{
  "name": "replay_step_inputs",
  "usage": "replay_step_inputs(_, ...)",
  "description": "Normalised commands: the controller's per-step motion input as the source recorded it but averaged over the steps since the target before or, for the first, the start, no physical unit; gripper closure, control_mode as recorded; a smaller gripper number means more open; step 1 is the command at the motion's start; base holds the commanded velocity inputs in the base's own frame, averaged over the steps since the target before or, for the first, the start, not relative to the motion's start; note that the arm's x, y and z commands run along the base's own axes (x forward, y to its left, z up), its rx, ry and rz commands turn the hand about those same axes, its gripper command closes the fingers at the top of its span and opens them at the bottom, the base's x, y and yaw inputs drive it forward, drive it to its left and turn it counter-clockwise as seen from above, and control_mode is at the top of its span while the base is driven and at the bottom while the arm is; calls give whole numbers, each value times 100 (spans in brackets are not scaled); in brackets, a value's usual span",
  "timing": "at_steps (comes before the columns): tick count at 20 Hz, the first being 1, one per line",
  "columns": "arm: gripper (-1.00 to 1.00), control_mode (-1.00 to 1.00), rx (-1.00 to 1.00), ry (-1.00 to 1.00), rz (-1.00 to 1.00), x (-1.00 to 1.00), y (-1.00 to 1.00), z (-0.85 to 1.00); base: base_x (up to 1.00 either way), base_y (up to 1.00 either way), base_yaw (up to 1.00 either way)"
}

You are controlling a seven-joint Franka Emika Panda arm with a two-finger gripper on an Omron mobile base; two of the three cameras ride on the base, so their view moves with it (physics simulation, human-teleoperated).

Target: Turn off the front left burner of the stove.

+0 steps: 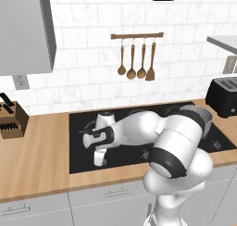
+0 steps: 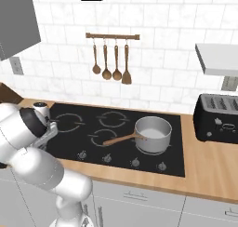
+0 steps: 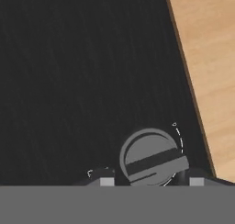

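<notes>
My gripper (image 3: pixel 151 182) straddles one grey knob (image 3: pixel 153 157), fingertips either side; whether it is clenched I cannot tell. Beneath lies the black stove (image 2: pixel 93 149) in a wooden counter (image 1: pixel 37 165). Beyond: front left burner (image 2: pixel 103 137), dark; one pot (image 2: pixel 152 134); four utensils (image 2: pixel 110 61); one toaster (image 2: pixel 218 117).

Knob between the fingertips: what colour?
Grey knob with a darker bar across it, clearest in the hand view.

A kitchen: stove (image 2: pixel 116 133) set in wooden counter (image 2: pixel 209 170), toaster (image 2: pixel 218 118), tiled wall.
</notes>
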Motion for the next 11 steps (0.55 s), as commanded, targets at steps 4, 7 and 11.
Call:
replay_step_inputs(4,100,-100,-1,1,-98,18,29,-21,0,0,0)
replay_step_inputs(7,100,-100,-8,5,-28,5,17,-13,0,0,0)
replay_step_inputs(11,100,-100,3,0,0,0,-3,0,0,0,0)
